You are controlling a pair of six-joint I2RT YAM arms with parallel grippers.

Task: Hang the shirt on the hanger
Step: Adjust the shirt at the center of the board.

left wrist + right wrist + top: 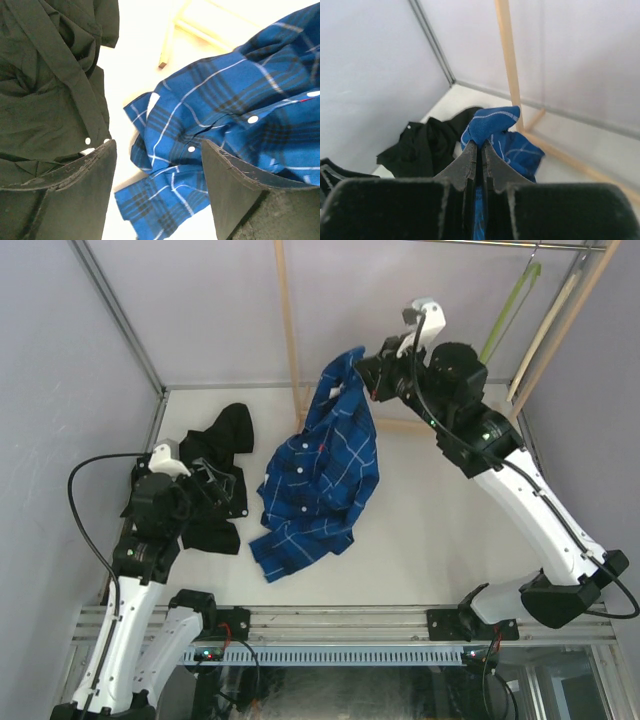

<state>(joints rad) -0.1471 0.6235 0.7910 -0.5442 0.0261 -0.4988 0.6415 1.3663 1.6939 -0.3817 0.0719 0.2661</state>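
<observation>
**A:** Where is the shirt (320, 465)?

**B:** Around the middle of the desk (440, 510). Most of it hangs down over the surface, and its top end is lifted toward the far right, drawn up into a peak.

**A:** What lifts it?

**B:** The right end effector (480, 148). Its jaws are pressed together on a fold of the blue plaid cloth. The wrist view shows fabric bunching out just past the tips.

**A:** And the left end effector (158, 145)?

**B:** It is spread wide and holds nothing. It hangs well above the left of the desk, over the edge of the black garment (222, 435). Its wrist view shows the shirt's lower hem and a strip of bare desk between the fingers. The black garment lies by one finger and the shirt's buttoned front by the other.

**A:** Do the two garments touch?

**B:** From above, a narrow gap of desk shows between them. The black garment is to the left of the shirt.

**A:** The hanger (508, 312)?

**B:** It is up at the far right corner, below the metal rail (500, 244), well apart from the shirt. It shows only as a slanted green line, and I cannot make out its hook.

**A:** Is anything near the raised end?

**B:** A wooden post (290, 330) stands just behind the shirt.
</observation>
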